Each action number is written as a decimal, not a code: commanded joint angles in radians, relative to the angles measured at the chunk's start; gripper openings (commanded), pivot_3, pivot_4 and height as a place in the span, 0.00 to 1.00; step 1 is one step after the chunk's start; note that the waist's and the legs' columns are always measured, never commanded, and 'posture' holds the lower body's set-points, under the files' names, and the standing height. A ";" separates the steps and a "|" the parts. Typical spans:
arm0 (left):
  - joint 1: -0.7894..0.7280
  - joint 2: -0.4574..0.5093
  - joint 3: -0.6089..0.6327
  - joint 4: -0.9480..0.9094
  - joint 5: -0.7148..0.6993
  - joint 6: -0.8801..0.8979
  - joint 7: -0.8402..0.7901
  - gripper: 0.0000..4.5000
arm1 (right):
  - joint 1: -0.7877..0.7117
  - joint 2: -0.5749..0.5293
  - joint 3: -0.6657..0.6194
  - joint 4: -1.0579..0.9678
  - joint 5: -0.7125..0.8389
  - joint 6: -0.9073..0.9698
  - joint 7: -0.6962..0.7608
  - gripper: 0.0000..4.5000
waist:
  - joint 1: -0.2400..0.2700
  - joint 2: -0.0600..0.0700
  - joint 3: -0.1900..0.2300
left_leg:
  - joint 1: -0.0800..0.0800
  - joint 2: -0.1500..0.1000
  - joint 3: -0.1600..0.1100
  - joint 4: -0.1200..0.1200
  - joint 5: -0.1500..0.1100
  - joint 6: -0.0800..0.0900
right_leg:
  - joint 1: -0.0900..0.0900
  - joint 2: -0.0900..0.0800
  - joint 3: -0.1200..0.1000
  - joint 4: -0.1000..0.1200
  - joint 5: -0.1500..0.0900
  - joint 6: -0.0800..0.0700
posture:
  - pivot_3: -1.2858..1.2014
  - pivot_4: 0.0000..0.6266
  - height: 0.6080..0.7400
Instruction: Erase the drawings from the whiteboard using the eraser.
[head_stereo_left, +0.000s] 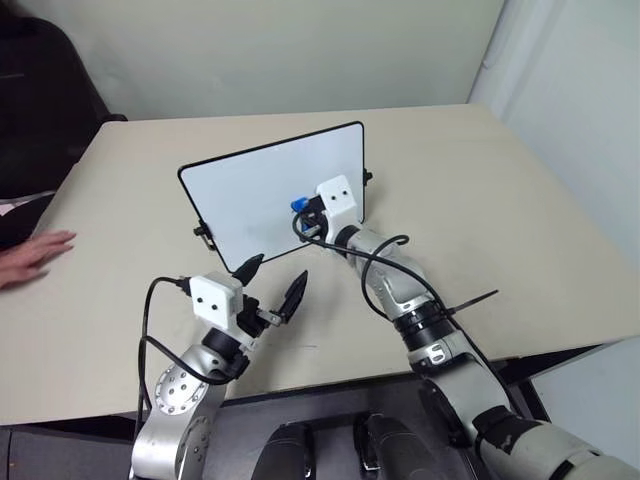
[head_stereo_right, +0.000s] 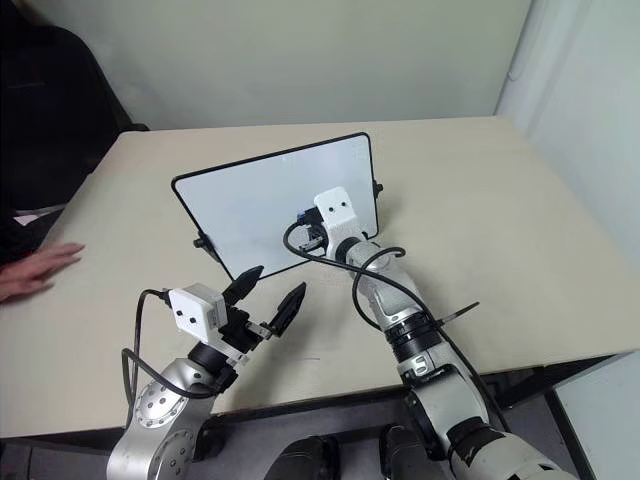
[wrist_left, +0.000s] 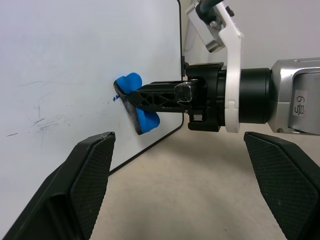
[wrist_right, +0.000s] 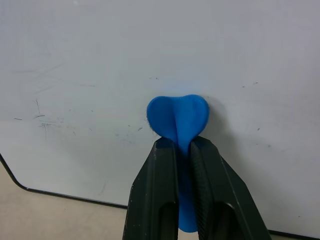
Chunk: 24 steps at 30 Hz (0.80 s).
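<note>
Head views: your right gripper (head_stereo_left: 303, 213) presses the eraser (head_stereo_left: 298, 203) against the whiteboard (head_stereo_left: 255, 190), at 5 o'clock on its face.

Left wrist view: your left fingers (wrist_left: 70, 185) stand spread wide, empty, above the counter (wrist_left: 190, 200).

Right wrist view: right fingers (wrist_right: 162, 200) clenched on the eraser's waist; faint drawings (wrist_right: 42, 117) at 9 o'clock.

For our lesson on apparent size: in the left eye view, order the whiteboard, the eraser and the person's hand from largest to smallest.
1. Whiteboard, by far the largest.
2. Person's hand, cut off by the picture's edge.
3. Eraser, mostly hidden behind the right gripper holding it.
</note>
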 joint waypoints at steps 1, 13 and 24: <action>-0.001 0.001 -0.005 -0.043 -0.011 -0.003 -0.003 1.00 | -0.006 0.027 0.008 -0.021 -0.001 0.001 0.014 0.03 | 0.000 0.000 0.000 | 0.000 0.000 0.000 0.000 0.000 0.000 | 0.000 0.000 0.000 0.000 0.000 0.000 | 0.52 0.24 1.00; 0.010 0.000 -0.003 -0.047 -0.010 -0.005 -0.001 1.00 | 0.031 0.037 0.087 -0.102 0.004 0.046 0.084 0.03 | -0.004 0.000 0.000 | 0.000 0.001 0.000 0.005 0.003 0.010 | -0.002 0.000 0.000 0.000 0.002 0.005 | 0.52 0.24 1.00; -0.008 0.003 -0.004 -0.027 -0.007 -0.006 -0.008 1.00 | -0.024 0.011 -0.060 0.013 -0.003 0.006 -0.097 0.03 | 0.002 0.000 0.000 | 0.000 0.001 0.000 0.005 -0.002 0.005 | -0.001 0.000 -0.001 0.000 0.002 0.003 | 0.52 0.24 1.00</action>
